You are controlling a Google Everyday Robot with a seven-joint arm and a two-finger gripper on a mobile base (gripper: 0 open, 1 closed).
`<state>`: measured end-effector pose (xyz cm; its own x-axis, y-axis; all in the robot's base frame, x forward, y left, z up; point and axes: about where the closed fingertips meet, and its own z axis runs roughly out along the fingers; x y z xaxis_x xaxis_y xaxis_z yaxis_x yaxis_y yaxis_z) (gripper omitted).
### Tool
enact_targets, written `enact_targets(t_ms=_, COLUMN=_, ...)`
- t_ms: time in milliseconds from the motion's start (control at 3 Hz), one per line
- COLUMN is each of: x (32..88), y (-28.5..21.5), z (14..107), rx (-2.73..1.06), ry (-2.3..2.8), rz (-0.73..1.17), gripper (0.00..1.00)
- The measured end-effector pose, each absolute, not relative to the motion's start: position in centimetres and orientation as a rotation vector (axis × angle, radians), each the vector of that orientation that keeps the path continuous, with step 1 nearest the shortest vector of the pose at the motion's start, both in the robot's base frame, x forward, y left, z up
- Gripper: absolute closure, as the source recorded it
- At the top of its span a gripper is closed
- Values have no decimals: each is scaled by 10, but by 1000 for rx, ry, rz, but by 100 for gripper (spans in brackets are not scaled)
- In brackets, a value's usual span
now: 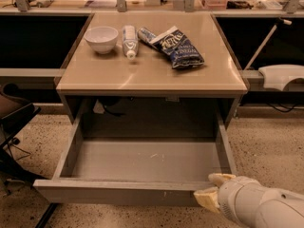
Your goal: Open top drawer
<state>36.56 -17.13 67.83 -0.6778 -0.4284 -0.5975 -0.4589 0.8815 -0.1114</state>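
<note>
The top drawer point(142, 160) is pulled far out from under the beige cabinet top; its shallow grey tray interior is bare. Its grey front panel point(114, 192) runs along the bottom of the view. My gripper point(213, 188) comes in from the lower right on a white arm. Its two cream fingers straddle the right end of the drawer's front panel, one finger point(221, 178) inside the tray and one point(205, 198) in front of the panel.
On the cabinet top point(152, 72) lie a white bowl point(101, 37), a white tube point(128, 40) and a blue snack bag point(178, 49). A dark chair point(14, 122) stands at the left. A white object point(282, 75) sits on the rail at the right. The floor is speckled.
</note>
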Motion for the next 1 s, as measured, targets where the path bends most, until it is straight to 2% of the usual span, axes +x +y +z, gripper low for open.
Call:
enact_targets(t_ms=667, x=364, y=-171, z=679, rx=-624, ry=2411, rz=62, gripper=100)
enact_targets(t_ms=1000, x=364, y=-171, z=679, rx=-624, ry=2411, rz=62, gripper=81)
